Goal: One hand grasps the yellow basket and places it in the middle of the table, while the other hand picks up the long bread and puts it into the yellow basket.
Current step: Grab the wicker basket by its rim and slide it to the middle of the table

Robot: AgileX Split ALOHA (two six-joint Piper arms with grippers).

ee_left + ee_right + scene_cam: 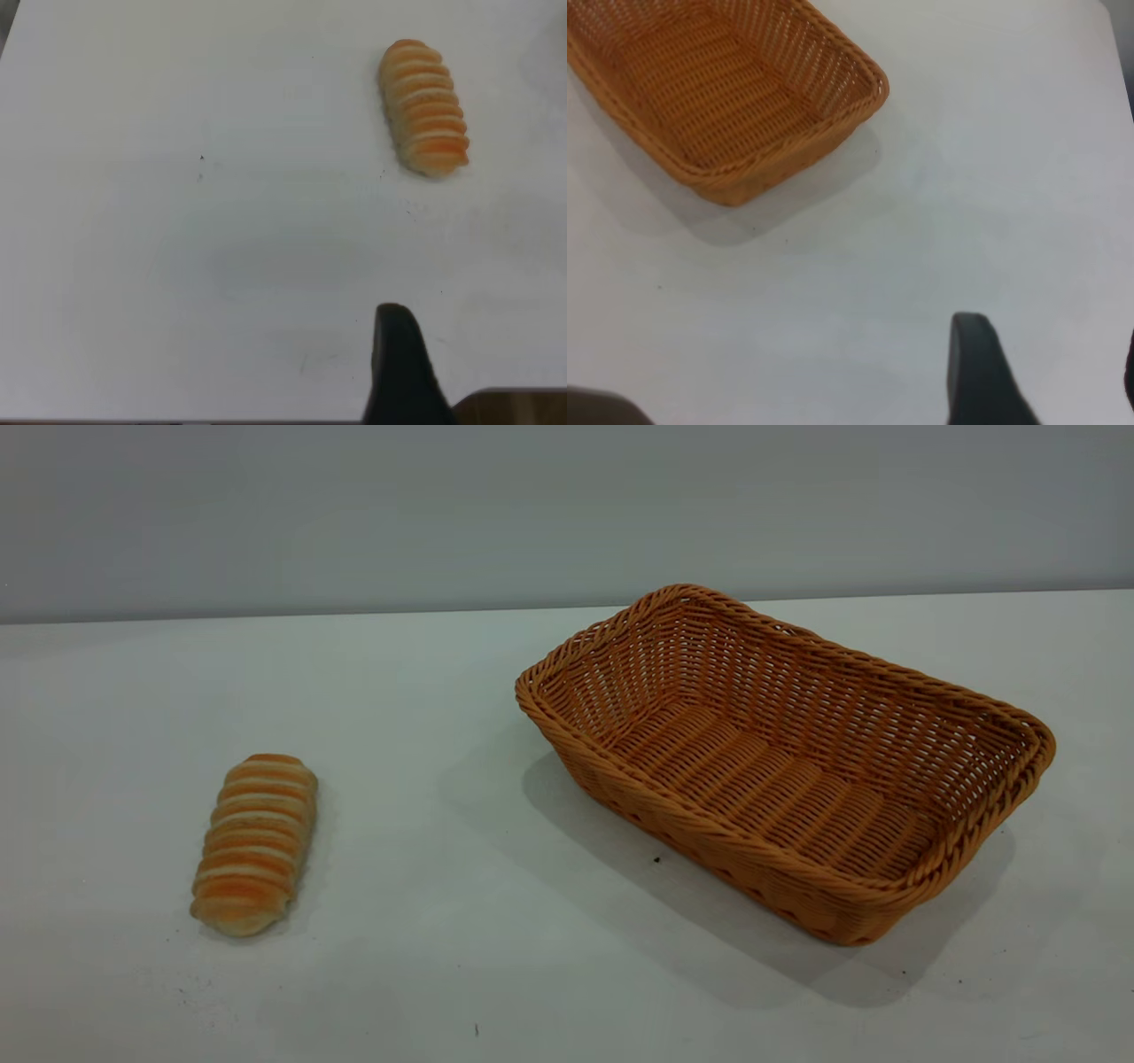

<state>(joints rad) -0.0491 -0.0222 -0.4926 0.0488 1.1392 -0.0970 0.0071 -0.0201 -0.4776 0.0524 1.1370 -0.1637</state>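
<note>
The yellow basket (pixel 824 691) is an orange-tan wicker basket standing empty on the white table (pixel 496 939), right of centre. The long bread (pixel 255 843), striped orange and cream, lies on the table at the left, well apart from the basket. Neither gripper shows in the exterior view. In the left wrist view the bread (pixel 423 106) lies ahead of my left gripper (pixel 483 328), which hangs above bare table with one dark finger (pixel 399 363) showing. In the right wrist view the basket (pixel 806 133) lies ahead of my right gripper (pixel 1050 341), open and empty.
A grey wall runs behind the table's far edge (pixel 354 615). Bare tabletop lies between the bread and the basket. A brown surface (pixel 518 407) shows past the table's edge in the left wrist view.
</note>
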